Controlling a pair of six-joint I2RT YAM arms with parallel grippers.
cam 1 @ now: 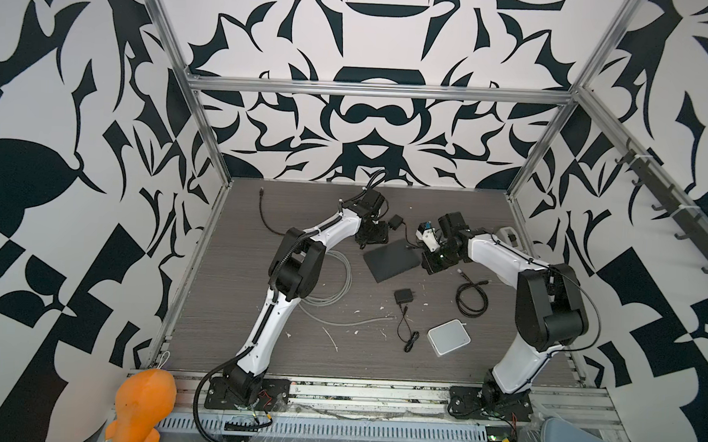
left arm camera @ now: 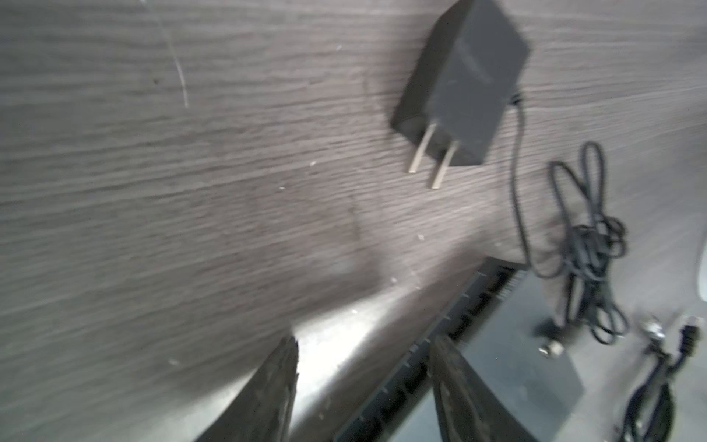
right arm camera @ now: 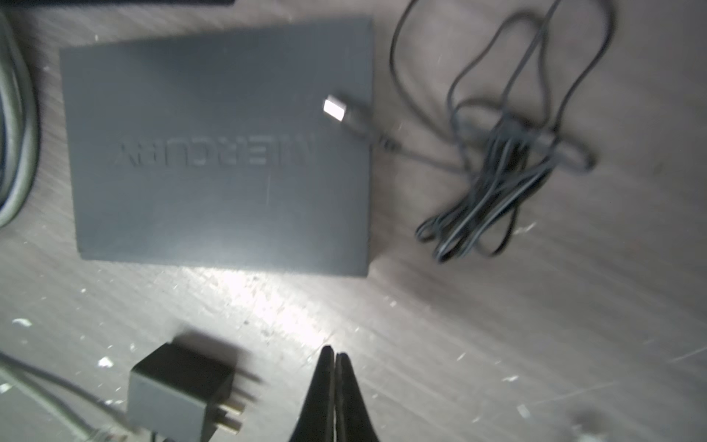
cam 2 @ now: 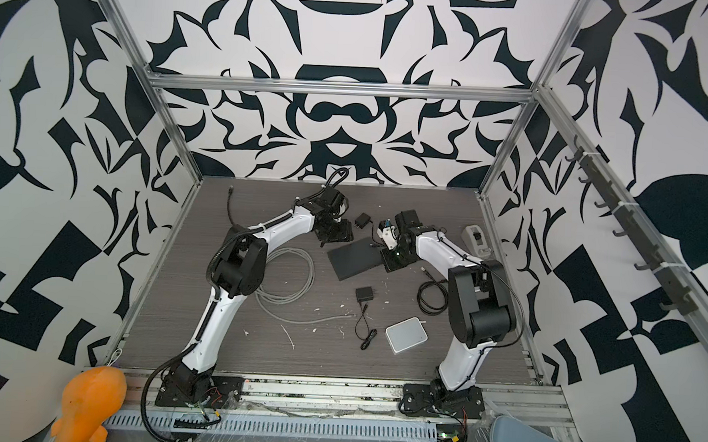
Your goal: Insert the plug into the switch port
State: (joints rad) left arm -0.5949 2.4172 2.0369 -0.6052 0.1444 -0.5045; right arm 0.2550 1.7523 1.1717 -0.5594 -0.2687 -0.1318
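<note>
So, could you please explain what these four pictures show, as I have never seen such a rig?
Two white-and-black robot arms work over a dark wood-grain table. Two pictures look down from overhead; two come from wrist cameras. On it lie a flat matte-black rectangular box, a white rounded-square box, two black wall adapters, and grey and black coiled cables. A silver-tipped plug rests on the black box. The right hand is shut and empty; the left hand is open over that box's edge.

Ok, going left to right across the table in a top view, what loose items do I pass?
Thin black cable → grey cable coil → flat black switch → white rounded-square box → pale device by the right rail. Left out, overlapping those: the near black power adapter and the black cable coil.
</note>
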